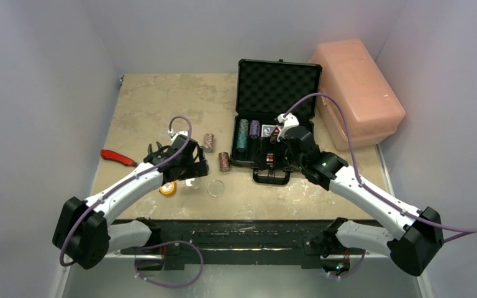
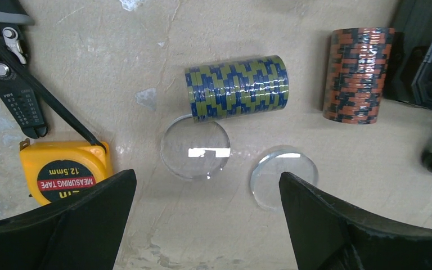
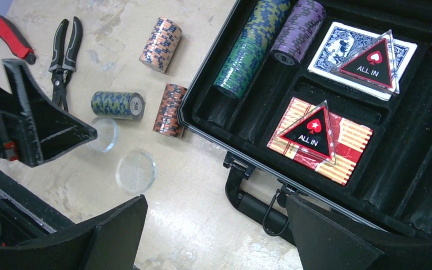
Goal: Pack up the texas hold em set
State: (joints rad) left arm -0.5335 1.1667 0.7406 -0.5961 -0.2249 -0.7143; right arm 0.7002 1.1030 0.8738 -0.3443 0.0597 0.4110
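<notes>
- Top external. The black briefcase [image 1: 278,84] lies open at the far middle of the table, foam lid upright, handle [image 1: 271,177] facing the arms and long axis running left to right. The left gripper [image 1: 183,166] hovers over loose pieces to the case's left. The right gripper [image 1: 277,152] hangs above its near edge. A pink box [image 1: 357,93] stands just beside it on the right.
- Left wrist. The fingers are spread wide and hold nothing, with two clear discs [image 2: 195,147] between them. A green-and-blue chip stack [image 2: 236,87] lies on its side, axis across the view, touching one disc's rim. An orange-and-black stack [image 2: 355,76] lies near the case corner, axis up the view. A tape measure [image 2: 64,171] and pliers [image 2: 11,84] lie to the left. The chips are shrink-wrapped into firm rolls, so they are probably best pinched across the round sides. The discs look thin, smooth and hard to lift.
- Right wrist. The fingers are apart and empty above the handle. The tray holds green [image 3: 250,48] and purple chip rows [image 3: 298,31] lying in grooves, and two card decks [image 3: 349,146], each under an "ALL IN" marker [image 3: 371,62]. Three stacks are not yet packed.
</notes>
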